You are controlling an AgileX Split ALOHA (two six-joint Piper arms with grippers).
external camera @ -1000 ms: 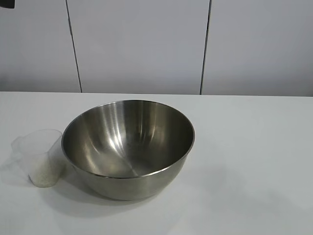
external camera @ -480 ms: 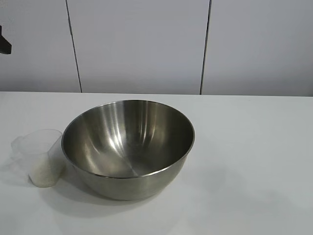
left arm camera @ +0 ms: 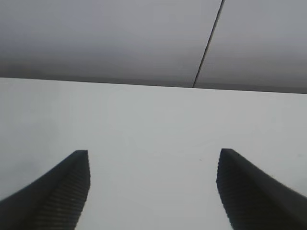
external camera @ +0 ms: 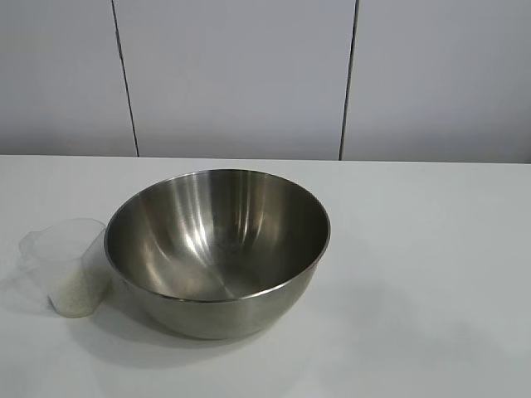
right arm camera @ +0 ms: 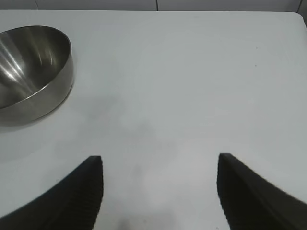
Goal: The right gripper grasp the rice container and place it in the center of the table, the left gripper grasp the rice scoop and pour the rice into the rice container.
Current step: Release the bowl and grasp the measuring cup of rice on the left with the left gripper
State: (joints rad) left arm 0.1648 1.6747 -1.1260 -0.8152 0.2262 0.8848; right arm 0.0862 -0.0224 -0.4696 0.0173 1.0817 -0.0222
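The rice container [external camera: 217, 249], a big shiny steel bowl, stands on the white table [external camera: 431, 274] left of the middle; no rice shows inside it. Touching its left side stands the rice scoop [external camera: 70, 265], a clear plastic cup with white rice [external camera: 73, 294] in its bottom. Neither arm shows in the exterior view. My left gripper [left arm camera: 153, 155] is open over bare table, with nothing between its fingers. My right gripper [right arm camera: 159, 160] is open too, empty, with the rice container [right arm camera: 31, 72] some way off from it.
A pale panelled wall [external camera: 241, 75] with dark vertical seams rises behind the table's far edge. The table's rounded corner [right arm camera: 297, 17] shows in the right wrist view. Bare tabletop stretches right of the bowl.
A dark part at the exterior view's upper left edge has gone out of sight. The bowl and the cup have not moved.
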